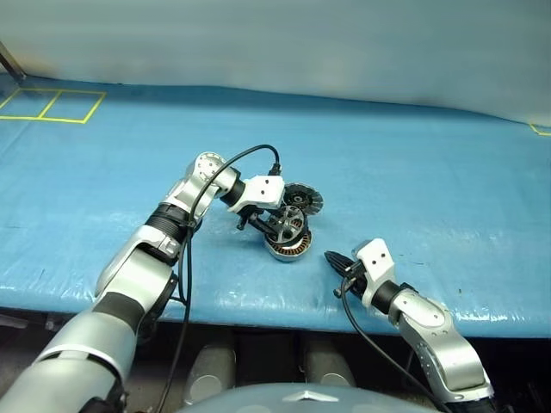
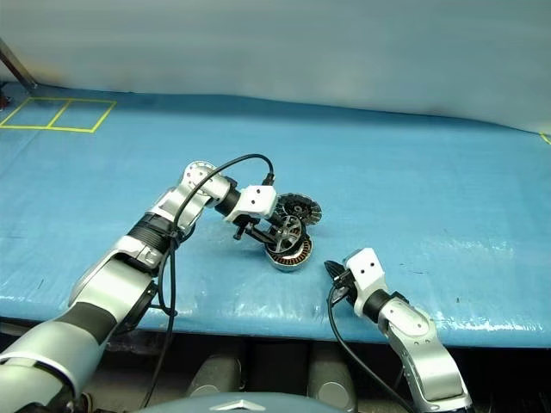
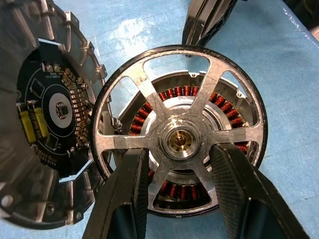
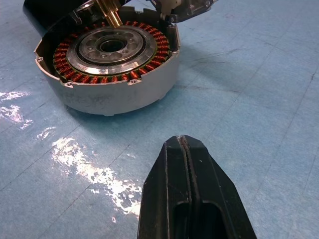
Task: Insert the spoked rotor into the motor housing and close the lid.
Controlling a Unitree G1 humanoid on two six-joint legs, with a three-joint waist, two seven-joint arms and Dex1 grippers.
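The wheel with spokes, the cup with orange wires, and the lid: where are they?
spoked rotor (image 3: 180, 141), left wrist view, on its silver hub.
motor housing (image 4: 117, 94), right wrist view, on its outer wall.
lid (image 3: 57, 107), left wrist view, on its dark circuit-board centre.

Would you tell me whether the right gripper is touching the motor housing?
Apart. The right wrist view shows bare blue mat between the shut right gripper and the motor housing.
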